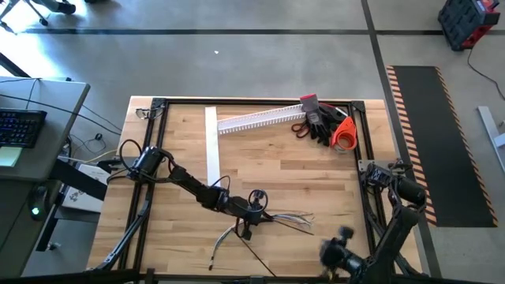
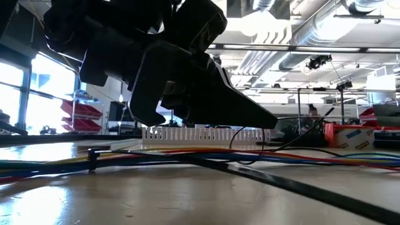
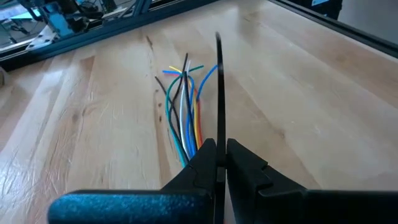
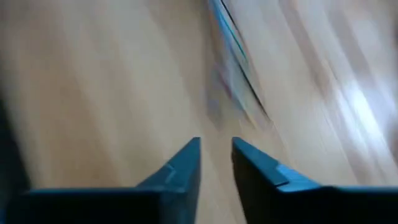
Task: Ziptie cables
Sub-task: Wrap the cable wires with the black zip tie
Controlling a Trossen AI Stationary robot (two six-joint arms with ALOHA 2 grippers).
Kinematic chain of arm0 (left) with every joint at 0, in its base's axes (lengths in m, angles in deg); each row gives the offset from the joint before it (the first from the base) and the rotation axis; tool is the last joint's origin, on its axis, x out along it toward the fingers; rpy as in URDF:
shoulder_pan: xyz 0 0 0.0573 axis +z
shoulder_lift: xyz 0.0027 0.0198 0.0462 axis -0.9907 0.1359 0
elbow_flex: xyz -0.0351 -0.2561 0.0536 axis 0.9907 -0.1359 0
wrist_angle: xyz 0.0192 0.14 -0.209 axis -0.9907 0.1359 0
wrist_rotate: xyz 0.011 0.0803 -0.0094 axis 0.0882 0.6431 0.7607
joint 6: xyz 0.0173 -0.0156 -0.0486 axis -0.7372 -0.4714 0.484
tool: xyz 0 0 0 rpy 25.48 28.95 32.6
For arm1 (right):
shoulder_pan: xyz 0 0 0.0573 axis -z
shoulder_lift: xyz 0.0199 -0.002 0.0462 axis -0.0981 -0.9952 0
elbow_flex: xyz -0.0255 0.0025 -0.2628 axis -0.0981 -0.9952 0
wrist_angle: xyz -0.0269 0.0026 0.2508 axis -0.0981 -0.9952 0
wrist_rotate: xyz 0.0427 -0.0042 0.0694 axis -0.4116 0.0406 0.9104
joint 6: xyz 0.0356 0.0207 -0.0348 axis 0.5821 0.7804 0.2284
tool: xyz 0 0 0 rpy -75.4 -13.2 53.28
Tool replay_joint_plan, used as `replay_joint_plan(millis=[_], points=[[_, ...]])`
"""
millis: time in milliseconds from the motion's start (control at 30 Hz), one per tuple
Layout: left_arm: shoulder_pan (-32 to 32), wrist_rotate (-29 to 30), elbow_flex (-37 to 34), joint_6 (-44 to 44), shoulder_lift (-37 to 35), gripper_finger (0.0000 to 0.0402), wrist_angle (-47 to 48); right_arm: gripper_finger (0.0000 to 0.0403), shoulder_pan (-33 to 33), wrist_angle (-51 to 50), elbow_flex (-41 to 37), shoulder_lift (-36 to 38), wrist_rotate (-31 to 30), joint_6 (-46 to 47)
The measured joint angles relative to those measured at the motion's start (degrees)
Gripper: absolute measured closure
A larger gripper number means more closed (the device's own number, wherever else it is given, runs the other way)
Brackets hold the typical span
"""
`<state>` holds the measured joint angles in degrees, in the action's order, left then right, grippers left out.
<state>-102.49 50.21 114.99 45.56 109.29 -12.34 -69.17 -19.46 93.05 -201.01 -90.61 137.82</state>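
The cables (image 1: 272,218) lie on the wooden table, their loose coloured ends (image 3: 183,102) fanned out toward the right edge and the bundle trailing toward the near edge (image 1: 217,256). In the low view they run level across the table (image 2: 187,153). My left gripper (image 1: 254,209) hovers just over the bundle and is shut on a thin black ziptie (image 3: 219,93). A second black strip (image 2: 287,182) lies on the table across the cables. My right gripper (image 4: 216,155) is open near the table's near right corner (image 1: 341,251), touching nothing, with the cables ahead of it (image 4: 233,43). My left gripper pinches the ziptie between its two fingers (image 3: 205,158) at one end (image 3: 219,140). The strip runs straight on ahead of the fingertips, along the line of the fingers, over the cables' loose ends. Its free end (image 3: 217,37) is clear of the table.
A white slotted channel (image 1: 260,118) and a flat white strip (image 1: 211,146) lie toward the far edge. Dark gloves and an orange-handled tool (image 1: 327,126) sit at the far right corner. Bare wood lies between these and the cables.
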Motion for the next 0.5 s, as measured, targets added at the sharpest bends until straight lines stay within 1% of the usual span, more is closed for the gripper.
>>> replay_joint_plan(millis=[100,167,233,333,400,500], points=[[-0.12,-0.02,0.00,0.31,0.00,0.0398,-0.06,0.0280,0.62,13.75,-0.51,0.10,-13.69,-12.71],[-0.28,-0.11,0.00,0.37,0.00,0.0398,-0.14,0.0258,2.56,20.54,-2.40,0.12,-18.13,-18.57],[-0.51,-0.13,0.00,-0.02,0.00,0.0398,-0.30,0.0243,5.03,28.22,-5.82,0.08,-19.73,-23.10],[-0.78,-0.19,0.00,-0.03,0.00,0.0398,-0.28,0.0237,8.67,40.13,-12.14,0.04,-21.71,-28.91],[-0.87,-0.19,0.00,-0.09,0.00,0.0398,-0.28,0.0238,10.97,44.88,-15.50,0.01,-21.78,-30.55],[-0.89,-0.32,0.00,-0.08,0.00,0.0398,-0.27,0.0248,14.10,49.94,-19.82,-0.01,-20.10,-30.72]])
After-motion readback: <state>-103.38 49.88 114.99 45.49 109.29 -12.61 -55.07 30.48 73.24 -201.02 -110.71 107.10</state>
